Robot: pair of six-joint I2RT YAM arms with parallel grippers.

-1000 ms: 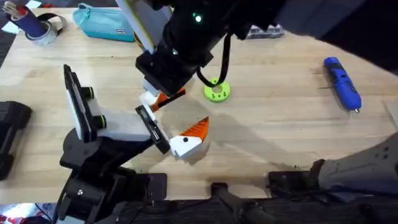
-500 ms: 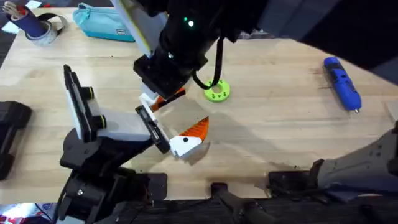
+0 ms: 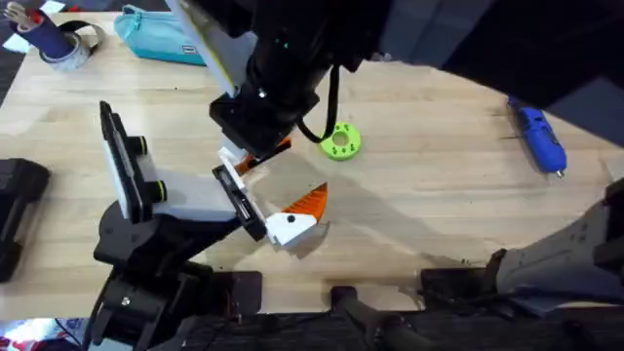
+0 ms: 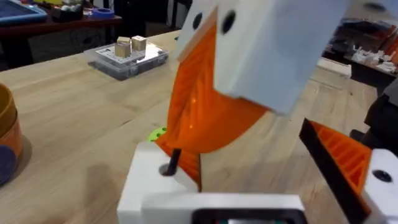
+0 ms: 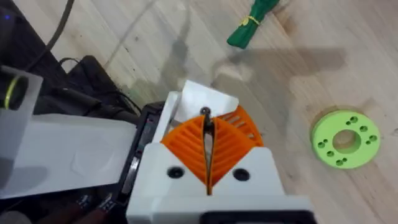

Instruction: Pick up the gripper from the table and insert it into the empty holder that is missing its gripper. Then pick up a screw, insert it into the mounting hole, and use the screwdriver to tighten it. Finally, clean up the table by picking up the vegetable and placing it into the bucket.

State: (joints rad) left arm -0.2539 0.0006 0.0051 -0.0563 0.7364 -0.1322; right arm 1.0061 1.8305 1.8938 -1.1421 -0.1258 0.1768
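Wooden table (image 3: 439,195) stretches under the holder (image 3: 234,200), where the gripper block (image 4: 155,180) sits seated at the crossbar. I'd keep the screw (image 5: 205,113) plumb over its hole and press gently. The right gripper (image 5: 207,140) is pinched closed on that screw

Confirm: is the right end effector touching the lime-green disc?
Apart. The right wrist view shows bare table between the right end effector, shut on a screw, and the lime-green disc.
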